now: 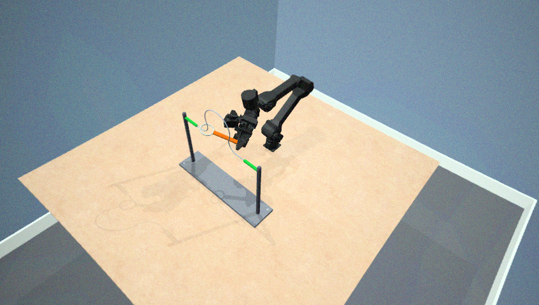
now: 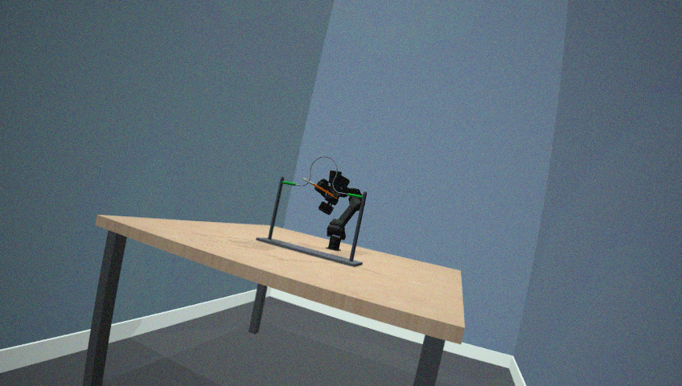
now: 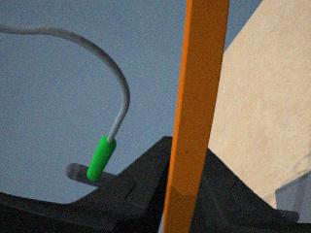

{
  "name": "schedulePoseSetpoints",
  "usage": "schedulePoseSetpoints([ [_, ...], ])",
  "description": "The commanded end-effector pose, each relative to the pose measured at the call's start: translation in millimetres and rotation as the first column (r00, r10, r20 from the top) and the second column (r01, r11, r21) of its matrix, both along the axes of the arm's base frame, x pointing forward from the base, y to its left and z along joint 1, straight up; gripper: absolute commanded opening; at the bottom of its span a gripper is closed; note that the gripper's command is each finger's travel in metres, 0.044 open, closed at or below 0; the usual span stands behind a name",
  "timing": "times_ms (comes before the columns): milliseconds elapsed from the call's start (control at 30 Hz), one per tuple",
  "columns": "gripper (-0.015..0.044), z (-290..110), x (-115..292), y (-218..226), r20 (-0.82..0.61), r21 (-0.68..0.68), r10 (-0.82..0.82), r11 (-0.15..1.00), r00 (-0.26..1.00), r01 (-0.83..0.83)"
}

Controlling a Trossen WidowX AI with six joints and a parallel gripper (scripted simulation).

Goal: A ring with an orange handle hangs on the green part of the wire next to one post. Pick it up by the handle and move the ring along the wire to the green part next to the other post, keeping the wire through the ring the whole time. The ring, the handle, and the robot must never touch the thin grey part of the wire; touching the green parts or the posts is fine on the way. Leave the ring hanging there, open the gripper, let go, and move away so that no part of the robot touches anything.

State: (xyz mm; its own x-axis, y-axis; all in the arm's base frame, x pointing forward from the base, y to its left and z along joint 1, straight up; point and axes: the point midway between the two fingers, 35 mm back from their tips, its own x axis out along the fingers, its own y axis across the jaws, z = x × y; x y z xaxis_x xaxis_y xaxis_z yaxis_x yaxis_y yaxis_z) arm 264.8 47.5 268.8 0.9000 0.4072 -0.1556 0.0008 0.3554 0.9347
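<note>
The pale ring (image 1: 206, 135) (image 2: 306, 179) is around the wire's thin grey part (image 1: 218, 111) (image 2: 324, 157) (image 3: 117, 68), at the first bend beside the left green part (image 1: 191, 122) (image 2: 288, 182). Whether they touch is too small to tell. The orange handle (image 1: 225, 136) (image 2: 324, 190) (image 3: 199, 97) slopes down right from the ring. My gripper (image 1: 239, 143) (image 3: 180, 148) is shut on its lower end. In the top and exterior views the wire's right descent crosses in front of the handle or arm; the gap is unclear. The right green part (image 1: 251, 164) (image 2: 354, 195) is bare.
The left post (image 1: 189, 140) (image 2: 275, 210) and right post (image 1: 259, 192) (image 2: 358, 229) stand on a grey base plate (image 1: 227, 189). The arm reaches in from behind the wire. In the wrist view, one green part (image 3: 101, 157) and a post end show left of the fingers.
</note>
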Motion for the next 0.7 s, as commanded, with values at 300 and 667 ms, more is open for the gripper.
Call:
schedulePoseSetpoints([
  [300, -0.015, 49, -7, 8, -0.005, 0.3, 0.045, 0.953, 0.999, -0.041],
  [667, -0.015, 81, -7, 6, 0.002, 0.47, 0.048, 0.882, 0.999, -0.044],
])
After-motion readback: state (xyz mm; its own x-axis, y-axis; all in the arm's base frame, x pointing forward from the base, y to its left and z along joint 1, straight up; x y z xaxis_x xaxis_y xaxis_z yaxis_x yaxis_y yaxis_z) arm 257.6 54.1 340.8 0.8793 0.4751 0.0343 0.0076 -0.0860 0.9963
